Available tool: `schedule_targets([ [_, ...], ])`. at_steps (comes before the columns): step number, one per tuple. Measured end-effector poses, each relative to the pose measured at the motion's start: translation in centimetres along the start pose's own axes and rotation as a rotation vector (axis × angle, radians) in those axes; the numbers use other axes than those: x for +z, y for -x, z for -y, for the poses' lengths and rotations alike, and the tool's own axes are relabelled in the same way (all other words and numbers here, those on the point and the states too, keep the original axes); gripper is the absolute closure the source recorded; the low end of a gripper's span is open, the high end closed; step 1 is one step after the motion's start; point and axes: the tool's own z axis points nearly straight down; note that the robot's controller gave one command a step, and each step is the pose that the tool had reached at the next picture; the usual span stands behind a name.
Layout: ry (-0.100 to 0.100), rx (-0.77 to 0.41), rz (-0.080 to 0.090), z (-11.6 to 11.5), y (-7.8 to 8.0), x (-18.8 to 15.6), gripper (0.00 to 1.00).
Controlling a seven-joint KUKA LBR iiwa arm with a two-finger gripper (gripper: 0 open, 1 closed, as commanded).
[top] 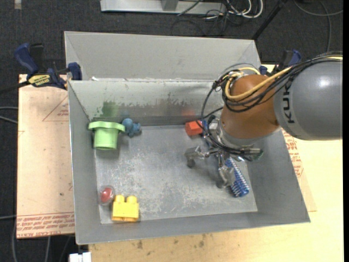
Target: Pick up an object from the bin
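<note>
arm reaches in from right | orange-covered wrist bent downward, cables looped on top | end effector low, fingers spread apart

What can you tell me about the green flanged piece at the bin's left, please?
The green piece looks like light green plastic: a short cylinder with a wider flange at its far end. It rests on the bin floor in the far left corner. A small blue thing touches its flange on the right.
</note>
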Motion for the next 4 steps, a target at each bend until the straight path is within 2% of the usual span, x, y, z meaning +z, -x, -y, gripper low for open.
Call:
schedule_targets([
  [1, 0.002, -0.049, 0.004, 4.1, -3.6, -1.6, 0.0],
  [2, -0.004, -0.029, 0.007, 5.4, -11.8, -9.5, 0.0],
  [3, 0.002, 0.194, 0.003, 13.6, -5.6, -10.3, 0.0],
  [4, 0.001, 0.197, 0.004, 13.6, -5.7, -10.3, 1.0],
])
